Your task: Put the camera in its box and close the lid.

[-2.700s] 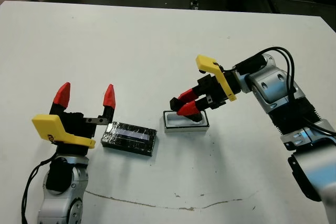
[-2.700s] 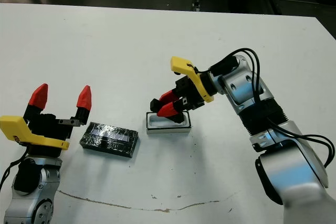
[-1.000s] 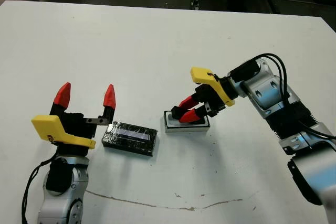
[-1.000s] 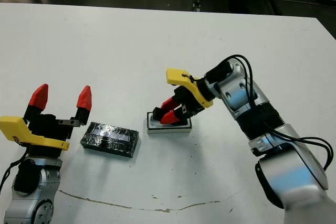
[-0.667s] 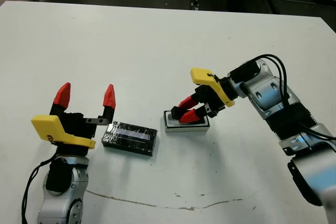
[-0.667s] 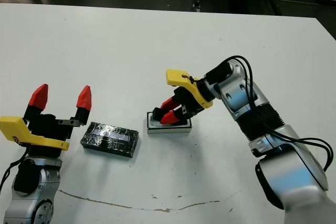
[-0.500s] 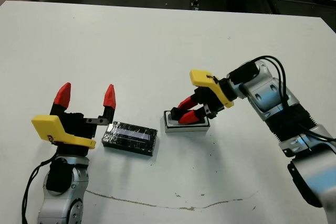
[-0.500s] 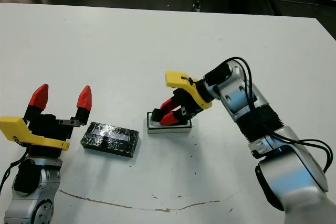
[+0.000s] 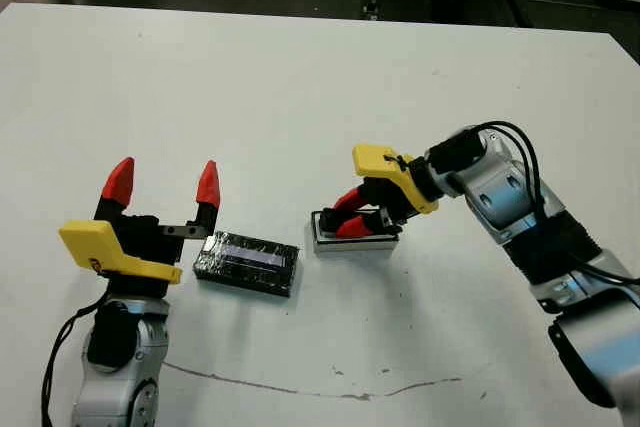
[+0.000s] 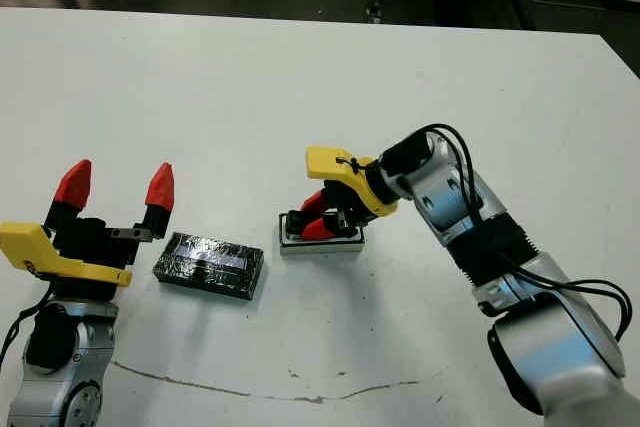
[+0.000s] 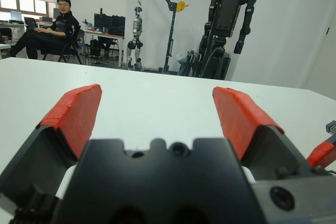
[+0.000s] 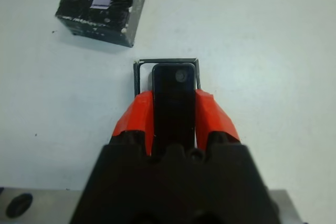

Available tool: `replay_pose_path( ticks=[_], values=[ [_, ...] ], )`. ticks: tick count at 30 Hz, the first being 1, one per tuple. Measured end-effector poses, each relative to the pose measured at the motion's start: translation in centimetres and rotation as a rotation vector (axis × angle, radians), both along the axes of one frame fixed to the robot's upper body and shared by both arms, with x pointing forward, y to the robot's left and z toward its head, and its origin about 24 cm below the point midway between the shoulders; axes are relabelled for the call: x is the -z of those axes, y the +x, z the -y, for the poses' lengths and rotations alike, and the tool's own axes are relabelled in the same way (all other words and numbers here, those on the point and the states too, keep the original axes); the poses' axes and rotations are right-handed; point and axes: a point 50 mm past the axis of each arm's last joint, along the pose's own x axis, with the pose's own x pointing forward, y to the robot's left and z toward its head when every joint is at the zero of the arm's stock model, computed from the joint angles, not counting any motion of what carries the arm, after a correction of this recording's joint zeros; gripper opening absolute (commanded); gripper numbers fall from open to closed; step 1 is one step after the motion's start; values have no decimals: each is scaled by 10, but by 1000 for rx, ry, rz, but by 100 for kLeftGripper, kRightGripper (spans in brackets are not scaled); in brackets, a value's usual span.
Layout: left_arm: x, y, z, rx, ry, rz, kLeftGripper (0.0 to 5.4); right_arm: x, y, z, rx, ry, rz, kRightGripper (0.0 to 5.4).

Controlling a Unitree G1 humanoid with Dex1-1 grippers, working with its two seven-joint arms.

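My right end effector point(image 12: 174, 116) lowered since a second ago, clamped on camera point(image 12: 173, 100), now seating into box point(image 9: 355, 237). Lid point(image 9: 247, 263) at box's 9 o'clock on tabletop point(image 9: 300, 87). Left end effector point(image 9: 160, 182) wide open, empty.

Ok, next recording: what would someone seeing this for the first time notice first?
The right claw at mid-table, shut on the camera and holding it down into the box. Next, the glossy black lid, lying apart to the box's left on the white table. Just left of the lid, the left claw points upward, open and empty.
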Motion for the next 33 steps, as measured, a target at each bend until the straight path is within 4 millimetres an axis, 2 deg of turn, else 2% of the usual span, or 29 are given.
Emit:
replay_pose_path(
  ticks=[7,16,23,30,33],
  values=[
    [1,0,0,4,-9,-3,540,0,-1,0,34,3,1,166],
    [1,-1,0,6,-12,-4,540,2,2,11,53,0,-37,310],
    [1,-1,0,7,-16,-5,540,-6,5,16,-25,-17,-14,417],
    [1,-1,0,7,-16,-5,540,-5,4,16,-83,-38,4,526],
    [1,-1,0,7,-16,-5,540,-5,4,16,-86,-42,10,539]
  ],
)
